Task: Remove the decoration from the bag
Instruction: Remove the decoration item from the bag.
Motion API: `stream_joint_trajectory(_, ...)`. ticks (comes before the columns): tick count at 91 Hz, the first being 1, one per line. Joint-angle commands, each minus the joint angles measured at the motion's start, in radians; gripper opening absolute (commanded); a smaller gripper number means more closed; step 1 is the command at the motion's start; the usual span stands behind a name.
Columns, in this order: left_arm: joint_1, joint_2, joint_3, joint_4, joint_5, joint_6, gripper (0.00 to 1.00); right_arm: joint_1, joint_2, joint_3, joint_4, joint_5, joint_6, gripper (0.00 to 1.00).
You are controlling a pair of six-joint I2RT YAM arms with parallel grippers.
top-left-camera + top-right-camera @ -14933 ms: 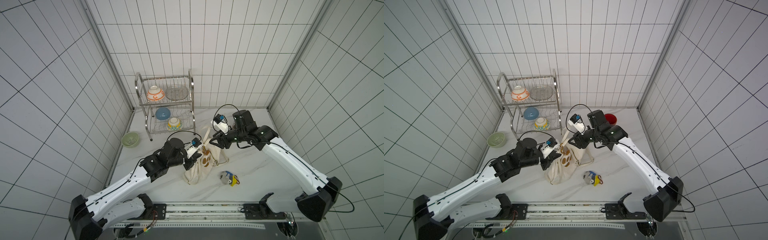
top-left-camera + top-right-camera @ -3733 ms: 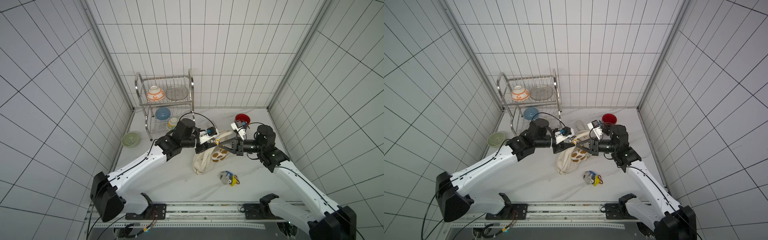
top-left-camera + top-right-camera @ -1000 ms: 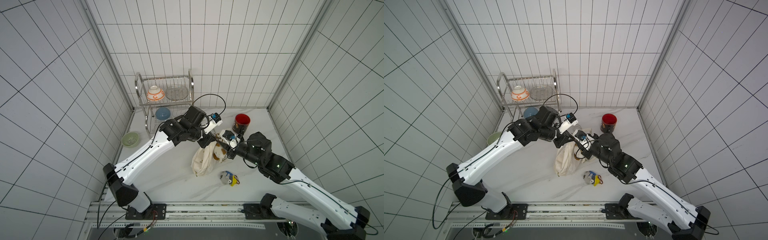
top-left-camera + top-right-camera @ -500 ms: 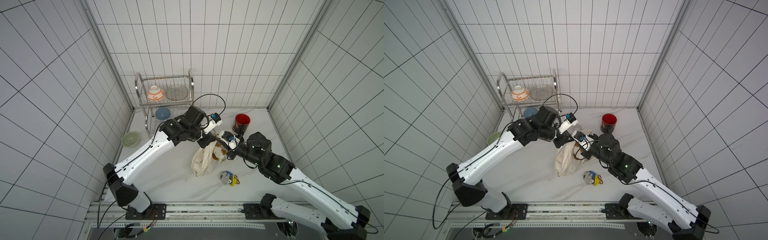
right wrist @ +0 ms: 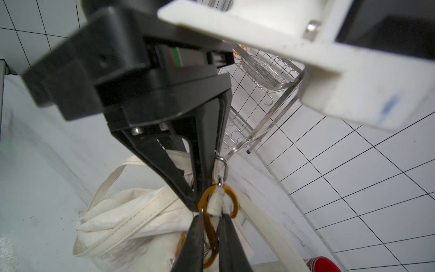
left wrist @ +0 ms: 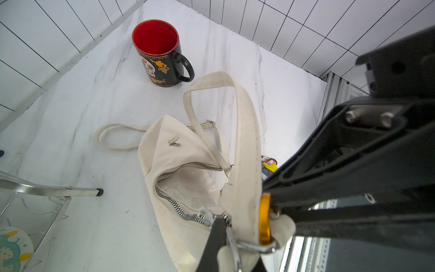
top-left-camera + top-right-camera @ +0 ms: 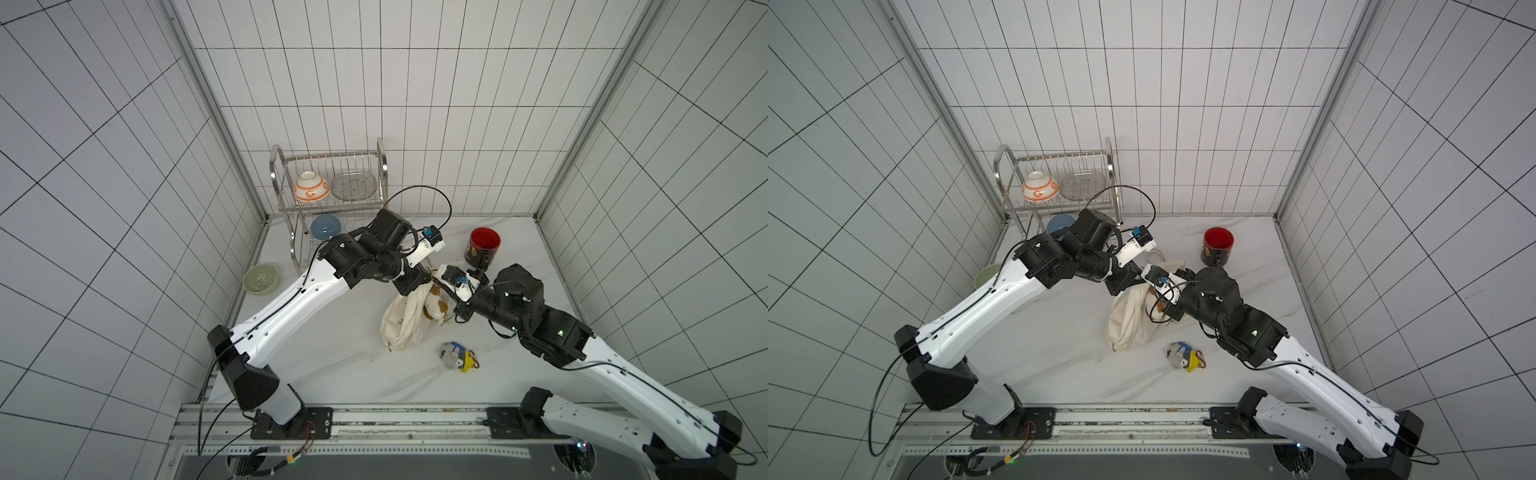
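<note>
The left tool (image 5: 204,186) is clamped on the bag (image 7: 401,320) at its strap ring (image 5: 221,159), holding its top up. The right tool (image 5: 211,219), narrow, pinches the gold clasp (image 5: 233,200) there. The bag sags mid-surface (image 7: 332,365), with a red mug (image 7: 484,249) at 2 o'clock.

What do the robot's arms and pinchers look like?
The left arm and right arm are white shells with chunky black joints and thin black cables. The left gripper and right gripper each have two slim black fingers and a white camera mount.
</note>
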Motion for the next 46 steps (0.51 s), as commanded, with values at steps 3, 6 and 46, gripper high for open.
stream_joint_trajectory(3, -0.002, 0.013, 0.051, -0.048, 0.017, 0.038, 0.00, 0.006, -0.001, 0.039, -0.037, -0.010, -0.013, 0.01)
stream_joint_trajectory(6, -0.003, 0.014, 0.056, -0.051, 0.017, 0.040, 0.00, 0.006, -0.003, 0.040, -0.042, -0.011, -0.014, 0.00)
stream_joint_trajectory(46, -0.039, -0.012, 0.030, -0.071, -0.070, 0.187, 0.00, 0.005, 0.038, 0.129, -0.194, -0.183, -0.039, 0.00)
